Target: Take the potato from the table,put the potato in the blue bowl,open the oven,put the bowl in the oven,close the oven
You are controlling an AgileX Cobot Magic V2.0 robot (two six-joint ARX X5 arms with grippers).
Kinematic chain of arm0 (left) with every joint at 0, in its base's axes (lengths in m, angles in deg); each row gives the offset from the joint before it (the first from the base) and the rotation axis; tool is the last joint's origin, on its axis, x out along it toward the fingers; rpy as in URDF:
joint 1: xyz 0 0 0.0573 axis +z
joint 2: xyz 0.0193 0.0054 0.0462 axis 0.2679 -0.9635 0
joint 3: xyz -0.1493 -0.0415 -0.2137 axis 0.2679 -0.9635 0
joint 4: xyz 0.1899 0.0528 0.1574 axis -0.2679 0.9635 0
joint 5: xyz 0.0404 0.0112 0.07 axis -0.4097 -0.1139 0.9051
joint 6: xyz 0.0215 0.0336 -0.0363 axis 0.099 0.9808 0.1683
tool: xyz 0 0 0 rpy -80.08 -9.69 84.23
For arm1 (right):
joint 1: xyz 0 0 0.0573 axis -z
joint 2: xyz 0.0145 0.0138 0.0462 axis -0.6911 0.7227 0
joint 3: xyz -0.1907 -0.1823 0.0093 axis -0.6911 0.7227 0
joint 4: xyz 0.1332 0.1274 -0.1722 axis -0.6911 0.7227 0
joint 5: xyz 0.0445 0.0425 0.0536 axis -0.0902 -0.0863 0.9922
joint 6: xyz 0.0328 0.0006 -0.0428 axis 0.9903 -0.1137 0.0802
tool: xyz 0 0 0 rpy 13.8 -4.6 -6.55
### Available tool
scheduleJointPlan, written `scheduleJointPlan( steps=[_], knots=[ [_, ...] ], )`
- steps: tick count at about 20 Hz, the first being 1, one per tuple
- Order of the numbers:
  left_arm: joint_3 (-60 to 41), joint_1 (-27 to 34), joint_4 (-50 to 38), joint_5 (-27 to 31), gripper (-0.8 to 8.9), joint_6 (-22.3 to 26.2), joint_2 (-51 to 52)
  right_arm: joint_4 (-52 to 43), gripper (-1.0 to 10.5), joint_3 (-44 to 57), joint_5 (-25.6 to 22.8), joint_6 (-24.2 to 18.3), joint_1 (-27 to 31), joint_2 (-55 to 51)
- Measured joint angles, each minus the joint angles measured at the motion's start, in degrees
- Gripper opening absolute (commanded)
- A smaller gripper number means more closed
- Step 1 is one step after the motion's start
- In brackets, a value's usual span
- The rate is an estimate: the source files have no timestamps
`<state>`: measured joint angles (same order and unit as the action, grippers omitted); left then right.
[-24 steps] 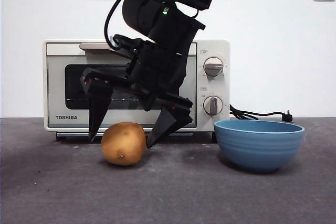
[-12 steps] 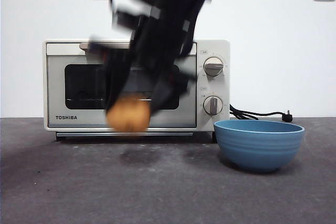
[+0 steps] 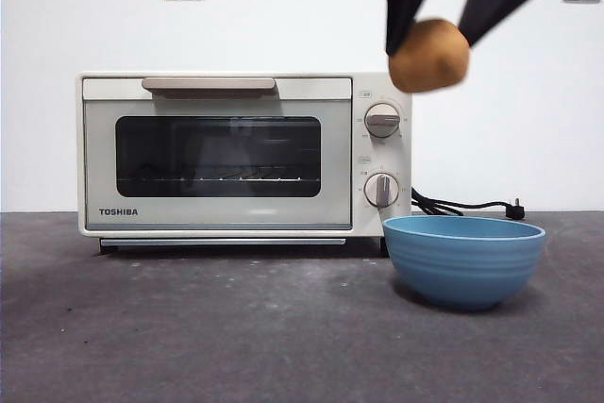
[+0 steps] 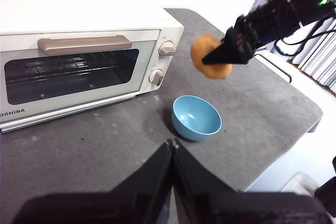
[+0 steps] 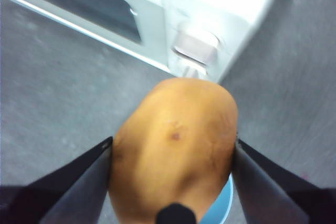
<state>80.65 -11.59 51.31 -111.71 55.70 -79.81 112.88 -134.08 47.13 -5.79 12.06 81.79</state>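
The blue bowl [image 3: 464, 260] sits empty beside the shut oven [image 3: 243, 154]; above, the right end effector [image 3: 440, 35] clamps the potato [image 3: 429, 55]; the left end effector [image 4: 172, 144] is closed.

Golden-brown potato [image 3: 429, 55], smooth skin with one small dark spot, pinched between matte black jaws of the right gripper [image 3: 446, 14]. Medium-blue bowl [image 3: 464, 259] with faint paler ridges round the outside, lighter sky-blue inside from the left wrist view. Cream-white oven [image 3: 244, 154], dark glass window, beige bar handle, two silver knobs, black TOSHIBA lettering low on the front. Dark grey table [image 3: 236, 327], rough and speckled with lighter flecks. Black cable [image 3: 462, 205] trailing along the table's back edge. Plain white wall [image 3: 75, 16] with white sockets. Left gripper [image 4: 172, 145] all black too, jaws pressed together.
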Motion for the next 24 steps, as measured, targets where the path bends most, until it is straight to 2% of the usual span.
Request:
scheduleJointPlan(
  steps=[4,10,17,19,22,24],
  knots=[
    [0.00,0.00,0.00,-0.02,-0.08,0.00,0.00,-4.61,-0.2,7.19,2.86,-0.22,1.97,0.04],
    [0.00,0.00,0.00,0.00,-0.08,0.00,0.00,-19.15,-0.2,23.04,4.24,0.17,3.23,0.48],
    [0.00,0.00,0.07,0.00,-0.08,0.00,0.00,-24.00,-0.2,25.62,4.44,0.72,3.23,5.90],
    [0.00,0.00,0.26,0.00,-0.08,0.00,0.00,-24.06,0.5,25.62,4.42,0.72,3.19,6.75],
    [0.00,0.00,0.35,0.00,-0.08,0.00,0.00,-24.20,3.0,25.62,4.44,0.72,3.02,6.67],
    [0.00,0.00,0.35,0.04,-0.08,0.00,0.00,-23.12,3.9,25.62,4.44,0.72,2.89,6.67]
  ],
)
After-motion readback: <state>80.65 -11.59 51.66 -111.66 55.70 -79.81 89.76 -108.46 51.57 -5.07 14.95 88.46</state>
